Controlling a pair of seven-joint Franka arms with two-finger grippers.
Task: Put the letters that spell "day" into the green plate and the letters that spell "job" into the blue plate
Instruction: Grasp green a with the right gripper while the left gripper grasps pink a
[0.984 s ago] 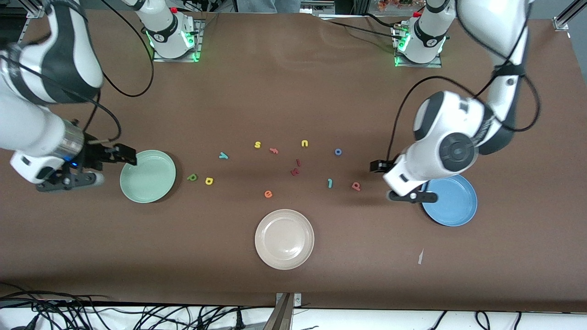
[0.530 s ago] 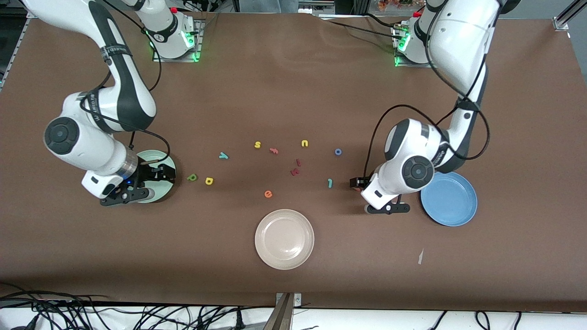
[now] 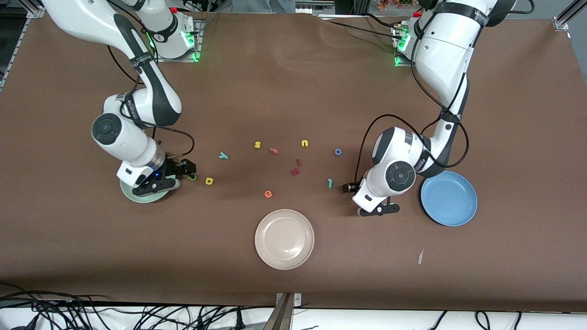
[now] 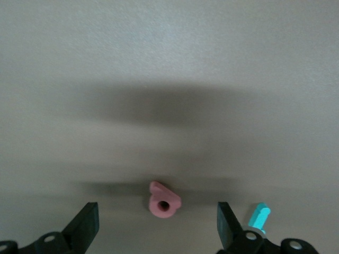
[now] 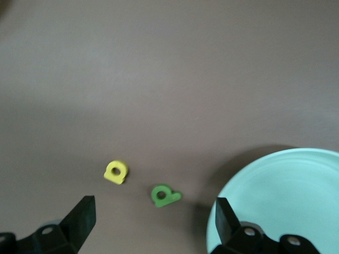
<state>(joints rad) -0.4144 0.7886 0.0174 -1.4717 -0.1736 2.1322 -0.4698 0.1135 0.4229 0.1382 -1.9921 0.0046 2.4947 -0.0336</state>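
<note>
My right gripper [image 3: 187, 171] hangs open low over the dark green d [image 5: 165, 195]; the d lies between its fingers [image 5: 80, 219], untouched. The yellow a [image 3: 209, 181] lies beside the d, and the teal y [image 3: 223, 156] is farther from the front camera. The right hand covers most of the green plate [image 3: 137, 198]. My left gripper [image 3: 349, 187] is open over the pink b [image 4: 164, 201], which lies between its fingers [image 4: 228, 226] and is hidden in the front view. The teal j [image 3: 329, 183] is next to it and the blue o [image 3: 338, 151] farther back. The blue plate [image 3: 449, 198] holds nothing.
A beige plate [image 3: 284, 239] sits nearest the front camera at mid-table. A yellow s [image 3: 257, 145], pinkish-red letter [image 3: 274, 150], yellow u [image 3: 304, 143], two dark red letters [image 3: 296, 167] and an orange e [image 3: 268, 194] lie scattered in the middle.
Both arms swung inward and down: the right gripper went across the green plate to the d, the left gripper from beside the blue plate to the b. Both stayed open.
</note>
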